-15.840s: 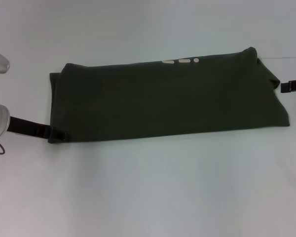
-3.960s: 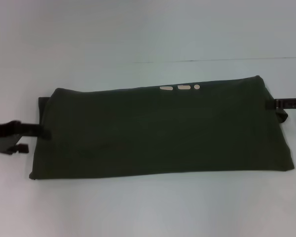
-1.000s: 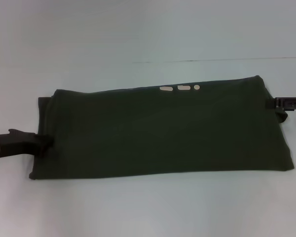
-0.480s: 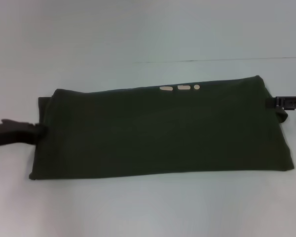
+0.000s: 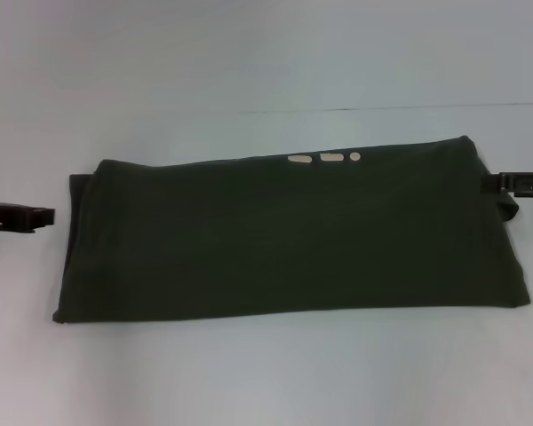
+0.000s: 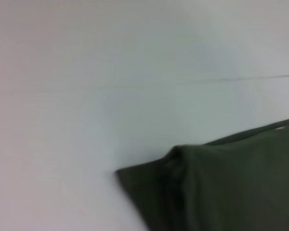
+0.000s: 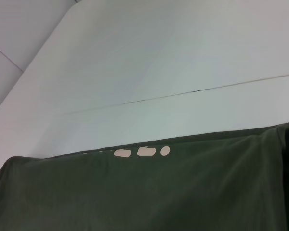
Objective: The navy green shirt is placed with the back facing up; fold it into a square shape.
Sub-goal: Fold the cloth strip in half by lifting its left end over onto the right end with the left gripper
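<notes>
The left fingers (image 5: 46,216) sit at the left edge of the head view, dark and low over the desk (image 5: 266,373), just beside the shirt (image 5: 284,235) but with a strip of bare desk between their tips and the cloth. They are nearly together; only a thin dark bar with a blunt end shows. The right fingers (image 5: 490,183) reach in from the right edge and meet the shirt's far right corner, where the cloth bunches into a small fold under them. They look to be touching the fabric there, yet they are wide open, not clamped on it.

The shirt lies flat on the desk as a long dark olive band running left to right, folded lengthwise, its near edge straight and its left end showing a narrow under-layer sticking out past the top layer. Along the far edge, a little right of the middle, three small cream marks (image 5: 324,158) peek out from the fold. The right wrist view shows the same marks (image 7: 140,152) at the fold line, with plain cloth below them. The left wrist view shows the shirt's left far corner (image 6: 178,159), slightly humped, and pale desk beyond it. A thin seam line (image 5: 382,108) crosses the desk behind the shirt.
</notes>
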{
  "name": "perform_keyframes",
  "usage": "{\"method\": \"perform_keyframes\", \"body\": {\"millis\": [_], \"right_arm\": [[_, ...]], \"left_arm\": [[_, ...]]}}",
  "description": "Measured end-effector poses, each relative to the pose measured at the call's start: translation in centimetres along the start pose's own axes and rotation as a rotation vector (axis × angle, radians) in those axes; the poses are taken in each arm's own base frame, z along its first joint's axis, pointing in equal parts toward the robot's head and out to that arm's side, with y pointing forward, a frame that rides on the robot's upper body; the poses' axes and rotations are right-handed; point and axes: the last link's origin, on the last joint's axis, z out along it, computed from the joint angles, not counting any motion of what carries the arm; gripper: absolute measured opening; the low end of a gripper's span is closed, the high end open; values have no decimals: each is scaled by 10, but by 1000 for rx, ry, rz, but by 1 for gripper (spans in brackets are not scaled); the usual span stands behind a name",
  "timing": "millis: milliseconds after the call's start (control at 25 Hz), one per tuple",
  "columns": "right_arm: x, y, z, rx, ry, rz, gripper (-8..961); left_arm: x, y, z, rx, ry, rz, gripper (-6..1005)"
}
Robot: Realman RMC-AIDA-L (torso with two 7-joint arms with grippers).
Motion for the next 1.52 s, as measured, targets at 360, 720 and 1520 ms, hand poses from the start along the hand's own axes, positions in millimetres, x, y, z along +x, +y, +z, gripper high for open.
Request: {"method": "perform_keyframes", "body": {"millis": [360,720,1520], "right_arm": [[0,6,0,-33,19,-8,928],[0,8,1,-42,26,-34,927],[-4,13,6,-44,50,-75,928]], "left_arm": [[19,3,3,-3,-197,-47,103],[53,19,5,14,-349,-32,365],[48,20,33,113,-368,-91,784]]}}
